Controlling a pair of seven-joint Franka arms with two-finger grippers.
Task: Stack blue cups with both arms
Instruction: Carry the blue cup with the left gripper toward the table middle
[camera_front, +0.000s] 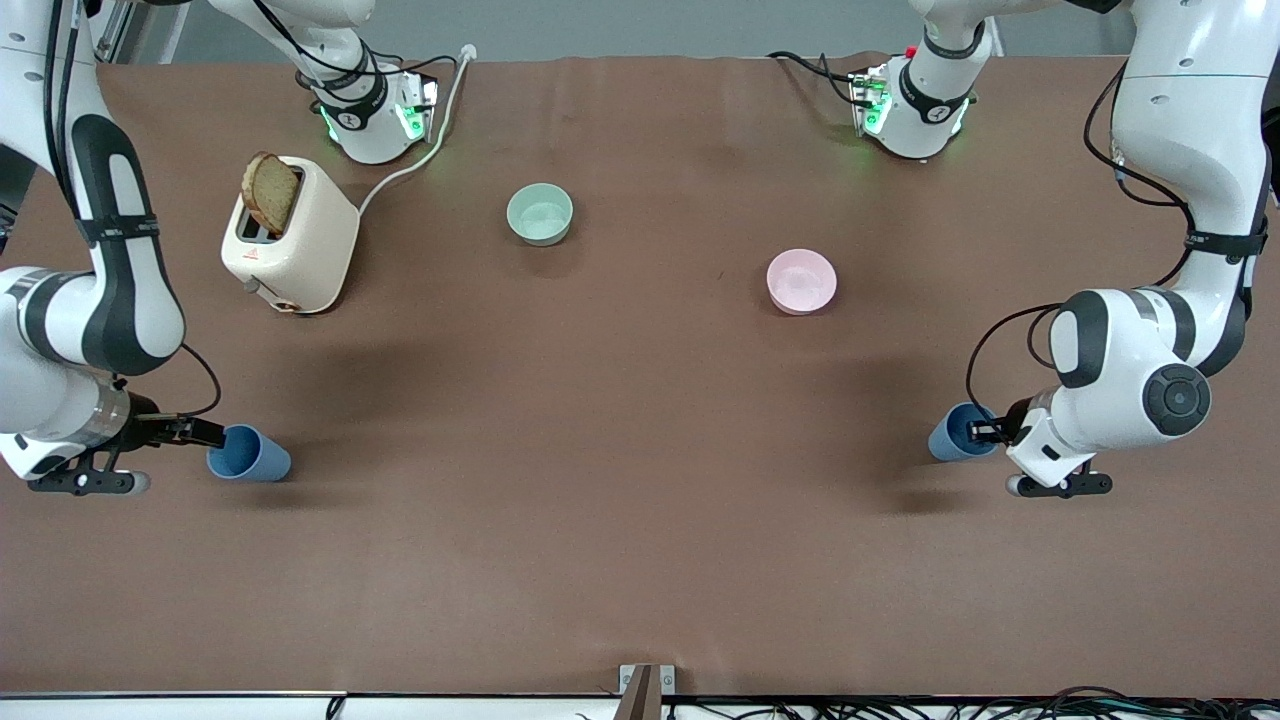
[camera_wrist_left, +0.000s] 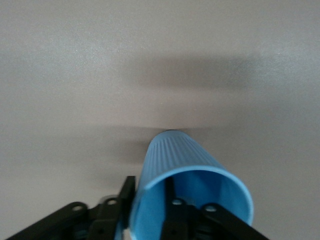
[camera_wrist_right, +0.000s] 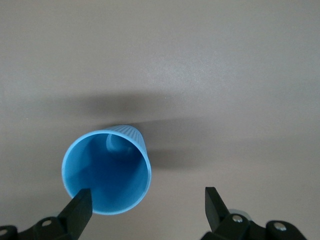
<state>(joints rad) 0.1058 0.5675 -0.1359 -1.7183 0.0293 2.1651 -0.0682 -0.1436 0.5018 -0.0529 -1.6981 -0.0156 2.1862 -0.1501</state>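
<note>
One blue cup (camera_front: 955, 433) stands upright toward the left arm's end of the table, mouth toward my left gripper (camera_front: 988, 431). In the left wrist view the left gripper (camera_wrist_left: 149, 200) is closing on this cup's (camera_wrist_left: 175, 160) wall, one finger inside the mouth and one outside. The other blue cup (camera_front: 250, 455) stands upright toward the right arm's end, mouth facing my right gripper (camera_front: 205, 432). In the right wrist view the right gripper (camera_wrist_right: 148, 200) is open; this cup (camera_wrist_right: 107, 172) sits by one fingertip (camera_wrist_right: 80, 207), its rim just at that finger.
A cream toaster (camera_front: 290, 250) with a slice of toast standing in it is near the right arm's base. A pale green bowl (camera_front: 540, 214) and a pink bowl (camera_front: 801, 281) sit farther from the front camera than the cups, mid-table.
</note>
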